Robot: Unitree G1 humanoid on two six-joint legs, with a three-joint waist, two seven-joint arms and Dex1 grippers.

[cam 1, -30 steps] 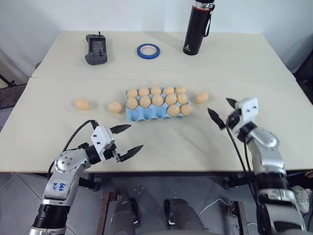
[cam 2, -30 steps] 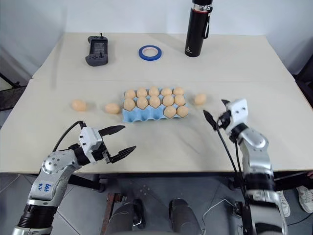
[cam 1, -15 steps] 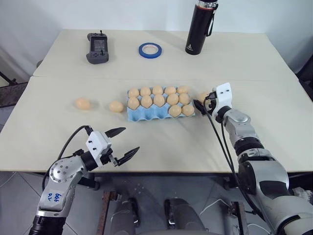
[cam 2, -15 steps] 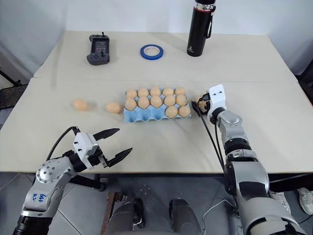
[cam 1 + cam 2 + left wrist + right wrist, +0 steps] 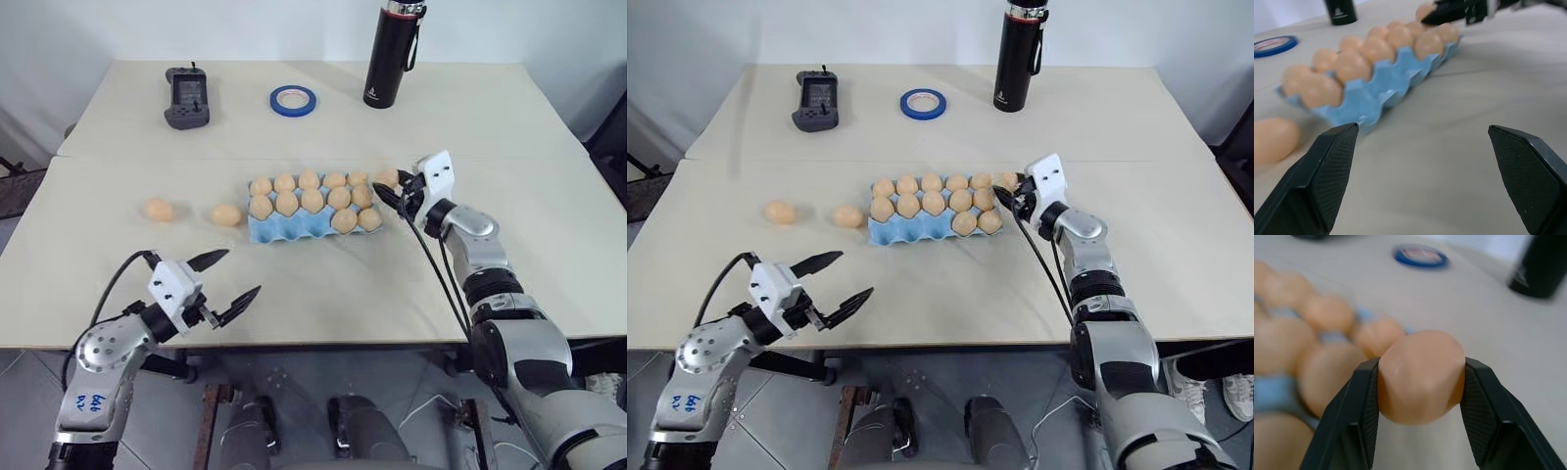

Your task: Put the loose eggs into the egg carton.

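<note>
Carton (image 5: 294, 227) sits mid-table, ten eggs in its two far rows; we count two more in the near row, its other three cups bare. Our right gripper (image 5: 1418, 377) has its jaws pinched on one egg (image 5: 1421, 376), held just past the carton's right end. Two loose eggs (image 5: 158, 209) (image 5: 226, 214) lie left of the carton. Our left gripper (image 5: 223, 278) hangs near the table's front edge, jaws spread, holding nothing. We judge three eggs left to seat.

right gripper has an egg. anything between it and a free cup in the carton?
Nothing separate stands in the way. The right gripper, shut on the egg, is at the egg carton's right end. The back two rows beside it look full; free cups sit in the front row, so the egg must pass over seated eggs.
</note>
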